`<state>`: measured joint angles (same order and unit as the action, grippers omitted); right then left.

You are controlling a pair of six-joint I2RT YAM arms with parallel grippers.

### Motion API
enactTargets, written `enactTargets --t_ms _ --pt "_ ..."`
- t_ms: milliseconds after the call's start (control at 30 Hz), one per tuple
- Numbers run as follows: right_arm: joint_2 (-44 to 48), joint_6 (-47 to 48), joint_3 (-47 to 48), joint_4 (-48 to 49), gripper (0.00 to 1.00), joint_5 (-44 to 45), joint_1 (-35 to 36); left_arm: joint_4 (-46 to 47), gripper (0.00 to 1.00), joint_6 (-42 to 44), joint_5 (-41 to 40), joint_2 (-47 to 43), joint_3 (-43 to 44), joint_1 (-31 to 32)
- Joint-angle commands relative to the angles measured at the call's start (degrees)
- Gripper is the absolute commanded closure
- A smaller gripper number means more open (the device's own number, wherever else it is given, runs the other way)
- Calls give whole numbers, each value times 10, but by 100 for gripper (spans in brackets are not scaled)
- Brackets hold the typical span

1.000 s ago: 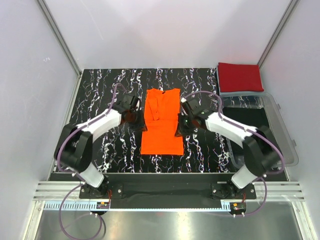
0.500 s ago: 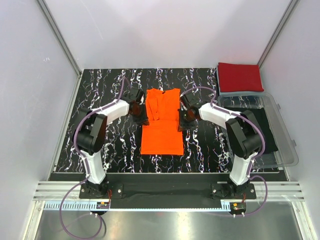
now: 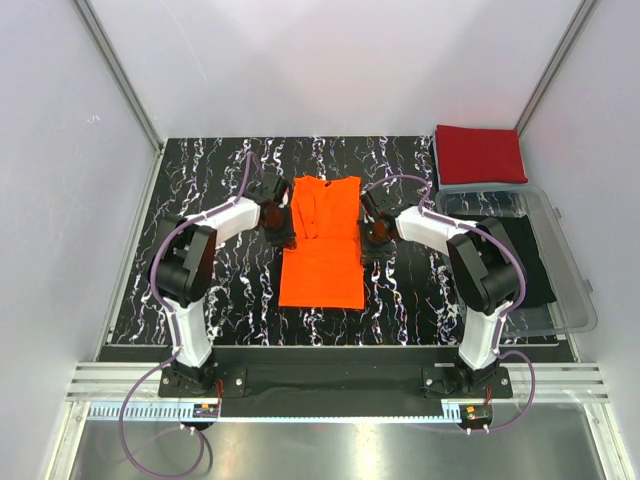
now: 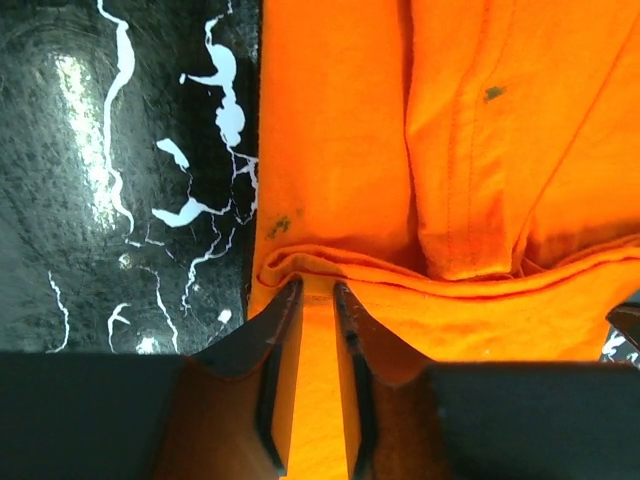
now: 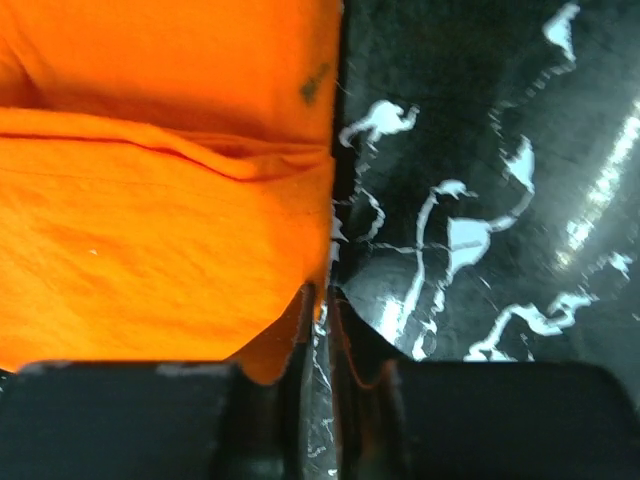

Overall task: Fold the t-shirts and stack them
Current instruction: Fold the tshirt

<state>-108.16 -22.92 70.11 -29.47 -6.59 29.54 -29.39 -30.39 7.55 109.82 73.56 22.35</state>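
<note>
While it lies flat at the middle of the tabletop (image 3: pixel 200 180), the orange t-shirt (image 3: pixel 320 265) has its sleeves folded in and a crease across its middle. The left fingers (image 4: pixel 272 335) are slightly open over the cloth at its left edge. The right fingers (image 5: pixel 352 345) are closed at its right edge; whether they grip cloth I cannot tell. The red t-shirt (image 3: pixel 480 153) lies folded at the far right corner, beside a clear bin (image 3: pixel 575 300).

The top view looks down from above and behind the arms, far enough off to take in the whole table (image 3: pixel 200 200). Each wrist view looks out past its own fingers, very close to the cloth: the left fingers (image 4: pixel 270 340) at the tee's (image 3: pixel 320 270) left edge, the right fingers (image 5: pixel 355 370) at its right edge. All three views share the tee's cross fold and the marbled top beside it.
</note>
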Motion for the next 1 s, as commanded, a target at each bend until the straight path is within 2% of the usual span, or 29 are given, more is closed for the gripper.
enactTargets --t_ms 0,33,100,200,267,400,500,700,967 --pt "46 -9 13 -23 83 32 -6 -14 71 18 18 -62 31 -4" --pt "53 -33 23 -37 75 49 -6 -34 69 26 23 -76 40 -4" --pt "75 -86 22 -72 70 61 -8 -56 65 38 23 -118 42 -5" --pt "123 -169 -27 -73 63 47 -8 -90 63 45 23 -173 23 -5" --pt "149 -208 -73 -71 60 36 -7 -91 61 42 23 -218 -28 -4" --pt "231 -312 -171 -34 56 4 8 -69 59 38 81 -272 -149 -4" --pt "276 -366 -211 -12 48 9 36 -44 59 25 88 -304 -203 1" --pt "305 -437 -297 53 47 19 76 5 56 -18 86 -358 -301 12" --pt "306 -448 -343 124 48 21 84 40 53 -51 79 -373 -349 31"
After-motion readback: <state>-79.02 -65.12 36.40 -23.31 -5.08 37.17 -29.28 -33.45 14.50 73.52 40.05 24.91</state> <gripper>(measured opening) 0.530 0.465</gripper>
